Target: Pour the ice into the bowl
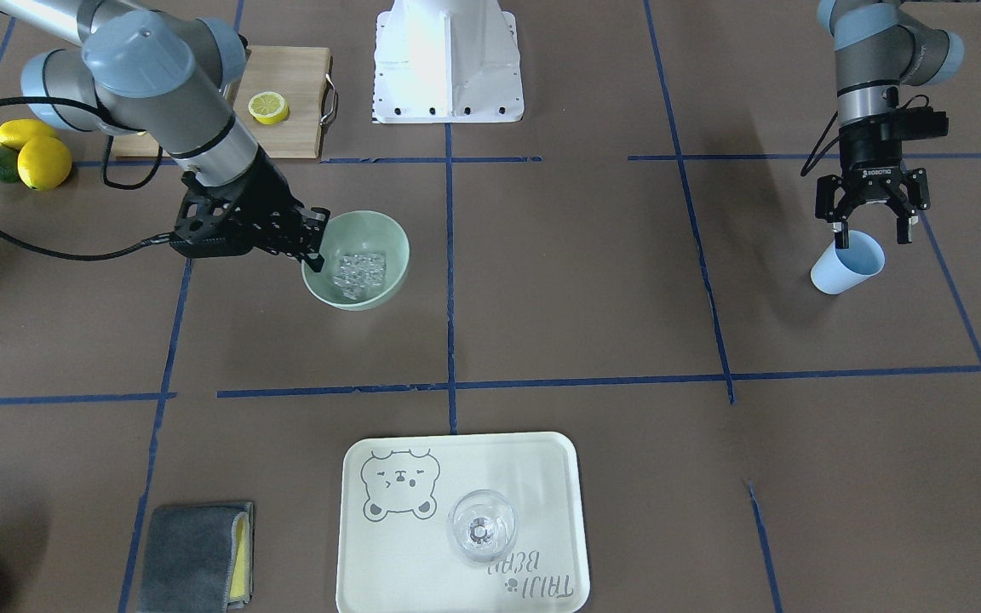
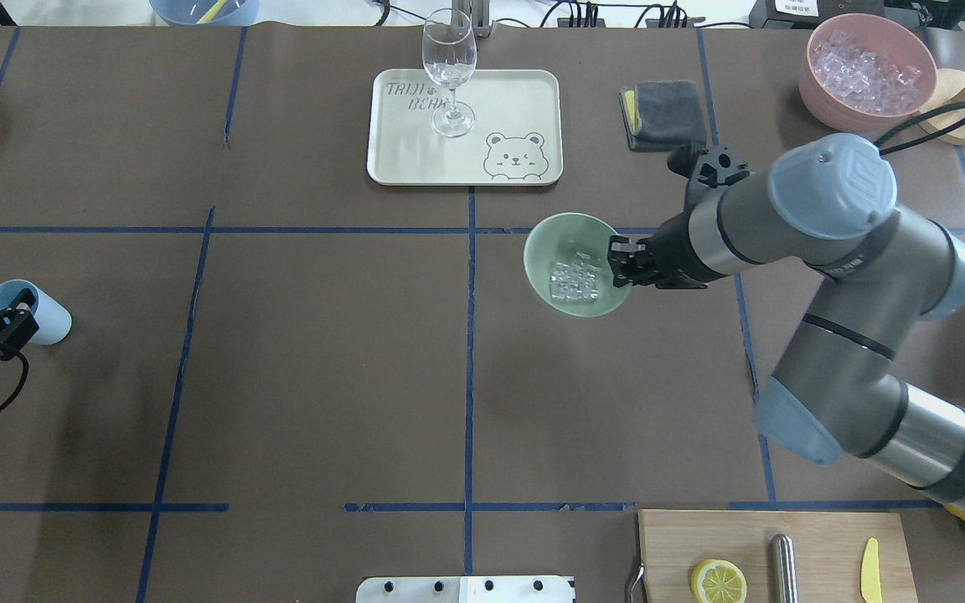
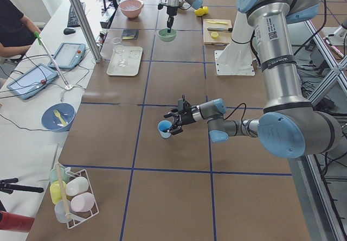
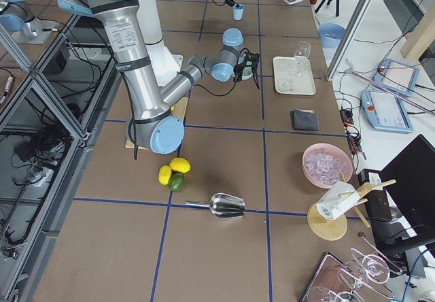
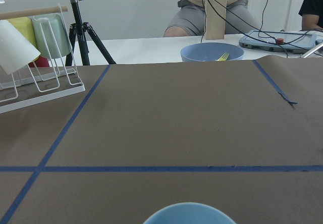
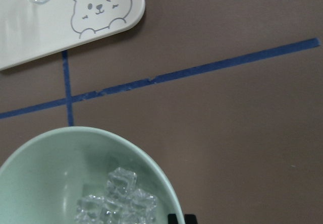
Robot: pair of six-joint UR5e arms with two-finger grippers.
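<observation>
The pale mint-green bowl (image 1: 390, 232) (image 2: 556, 243) sits right of the table's middle in the overhead view. A cluster of clear ice (image 1: 359, 271) (image 2: 575, 281) (image 6: 119, 198) lies in its bottom. My right gripper (image 1: 313, 245) (image 2: 621, 273) is shut on the bowl's rim on the side nearest the arm; whether the bowl rests on the table I cannot tell. Far off at the left side, my left gripper (image 1: 869, 232) (image 2: 7, 323) stands open, its fingers straddling the rim of a light blue cup (image 1: 846, 267) (image 2: 43, 316) (image 5: 186, 214).
A cream tray (image 2: 524, 100) with a wine glass (image 2: 449, 75) lies beyond the bowl, with a grey cloth (image 2: 668, 113) and a pink container of whitish ice (image 2: 868, 71) to its right. A cutting board (image 1: 295, 128) with a lemon half (image 1: 269, 107) is by the robot's base.
</observation>
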